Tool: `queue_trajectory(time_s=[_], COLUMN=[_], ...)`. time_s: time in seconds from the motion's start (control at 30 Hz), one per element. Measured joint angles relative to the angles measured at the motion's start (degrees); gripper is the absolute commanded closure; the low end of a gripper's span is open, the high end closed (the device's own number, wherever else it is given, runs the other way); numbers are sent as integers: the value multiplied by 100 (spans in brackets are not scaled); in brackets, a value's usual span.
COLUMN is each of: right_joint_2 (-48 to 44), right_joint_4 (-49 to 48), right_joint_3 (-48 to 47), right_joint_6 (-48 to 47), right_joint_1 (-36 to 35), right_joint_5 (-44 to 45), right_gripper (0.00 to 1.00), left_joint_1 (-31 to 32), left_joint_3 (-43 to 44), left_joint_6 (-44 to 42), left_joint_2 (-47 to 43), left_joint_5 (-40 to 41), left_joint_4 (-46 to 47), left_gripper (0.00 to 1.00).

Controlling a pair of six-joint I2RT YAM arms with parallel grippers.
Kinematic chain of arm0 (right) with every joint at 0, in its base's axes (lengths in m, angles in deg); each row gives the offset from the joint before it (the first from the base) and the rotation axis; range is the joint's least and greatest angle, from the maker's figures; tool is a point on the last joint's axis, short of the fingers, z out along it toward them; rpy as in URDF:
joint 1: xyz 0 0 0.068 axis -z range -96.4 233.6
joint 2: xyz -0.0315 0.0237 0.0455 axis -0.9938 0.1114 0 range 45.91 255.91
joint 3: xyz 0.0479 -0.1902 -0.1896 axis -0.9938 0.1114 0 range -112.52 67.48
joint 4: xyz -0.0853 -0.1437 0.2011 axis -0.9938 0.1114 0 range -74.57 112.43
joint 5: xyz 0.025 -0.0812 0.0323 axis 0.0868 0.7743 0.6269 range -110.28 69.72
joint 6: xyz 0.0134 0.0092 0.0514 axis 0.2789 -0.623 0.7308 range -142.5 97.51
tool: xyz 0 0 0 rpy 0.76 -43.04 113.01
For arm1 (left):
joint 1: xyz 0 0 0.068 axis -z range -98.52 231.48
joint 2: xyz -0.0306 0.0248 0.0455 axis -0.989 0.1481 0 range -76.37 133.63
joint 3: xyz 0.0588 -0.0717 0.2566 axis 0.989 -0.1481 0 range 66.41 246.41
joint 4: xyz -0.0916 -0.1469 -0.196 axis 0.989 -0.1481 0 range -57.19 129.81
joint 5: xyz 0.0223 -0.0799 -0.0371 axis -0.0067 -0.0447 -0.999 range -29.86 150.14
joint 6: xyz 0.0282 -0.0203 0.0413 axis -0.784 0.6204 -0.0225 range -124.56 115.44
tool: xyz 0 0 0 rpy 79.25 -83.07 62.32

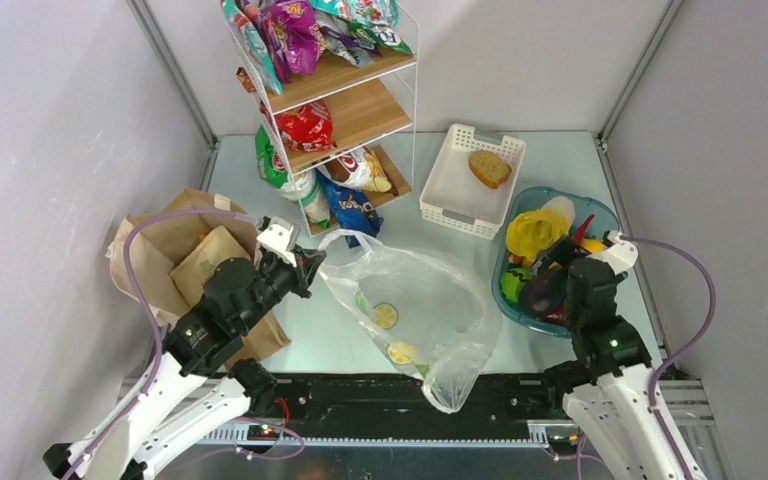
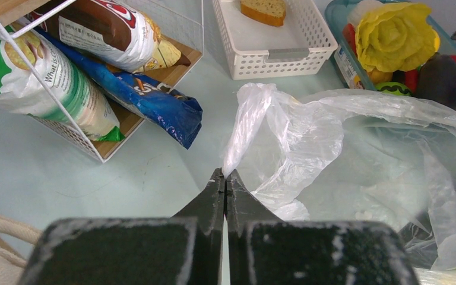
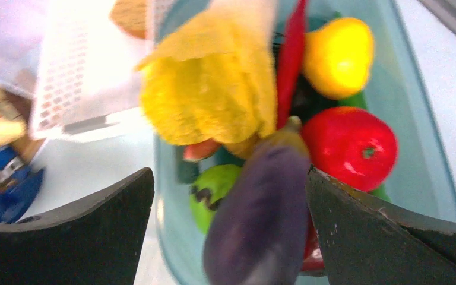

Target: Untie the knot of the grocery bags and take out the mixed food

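The thin clear plastic bag [image 1: 420,300] with lemon-slice prints lies open and slack mid-table. My left gripper [image 1: 305,262] is shut on a twisted end of that bag [image 2: 332,136], pinched at the fingertips [image 2: 225,172]. The brown paper bag [image 1: 175,250] lies under the left arm. My right gripper [image 3: 230,172] hangs over the blue-tinted tub [image 3: 415,107], jaws wide apart. A blurred purple eggplant [image 3: 261,214] is between them, close against the right finger and clear of the left. The tub also holds a red tomato [image 3: 350,145], red chili [image 3: 291,59] and yellow fruit [image 3: 338,56].
A white slatted basket [image 1: 450,190] with a bread slice [image 1: 489,168] stands beside the tub [image 1: 600,215]. A wire-and-wood rack [image 1: 360,115] full of snack packets stands at the back. A yellow leafy item [image 1: 532,235] and a green fruit [image 3: 214,187] are in the tub.
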Motion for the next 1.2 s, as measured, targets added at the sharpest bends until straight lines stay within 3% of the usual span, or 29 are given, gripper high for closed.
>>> queue_trajectory(time_s=[0.13, 0.27, 0.4, 0.53, 0.57, 0.6, 0.63, 0.67, 0.7, 0.73, 0.77, 0.8, 0.83, 0.9, 1.03, 1.2], right_joint_2=[-409, -387, 247, 1047, 1239, 1480, 1735, 1982, 2203, 2350, 2507, 2594, 2643, 2627, 2232, 1425], right_joint_4=[61, -90, -345, -605, -643, -695, -726, -763, -791, -800, -798, -802, -798, -791, -914, -1174], right_joint_3=[-201, -289, -293, -293, -295, -295, -306, -310, -317, -328, -365, -409, -474, -651, -1060, -1276], right_joint_6=[-442, -730, -903, -1073, -1110, -1152, -1169, -1196, -1202, -1239, -1180, -1174, -1130, -1040, -859, -715], right_joint_1=[-555, -1016, -1720, -2695, -2848, -3005, -3147, -3252, -3342, -3405, -3464, -3501, -3515, -3521, -3309, -2645], right_joint_5=[-717, -2015, -3073, -3351, -3353, -3359, -3335, -3309, -3279, -3248, -3200, -3128, -3047, -2769, -2177, -1768], right_gripper=[1, 1, 1, 3, 7, 21, 28, 49, 61, 88, 95, 100, 100, 100, 100, 100], left_joint_1=[0, 0, 0, 0, 0, 0, 0, 0, 0, 0, 0, 0, 0, 0, 0, 0], left_joint_3=[0, 0, 0, 0, 0, 0, 0, 0, 0, 0, 0, 0, 0, 0, 0, 4], left_joint_6=[2, 2, 2, 2, 2, 2, 0, 2, 2, 2, 2, 4, -35, -26, -61, -103], left_joint_2=[59, 59, 59, 74, 79, 81, 83, 83, 85, 85, 85, 83, 83, 70, -46, -481], left_joint_5=[199, 446, 531, 535, 535, 535, 535, 535, 535, 535, 538, 540, 546, 588, 761, 1182], left_joint_4=[-13, -63, -94, -107, -109, -114, -116, -118, -120, -122, -122, -125, -125, -131, -140, -149], left_gripper=[100, 100, 100, 100, 100, 100, 100, 100, 99, 91, 77, 67, 48, 27, 7, 0])
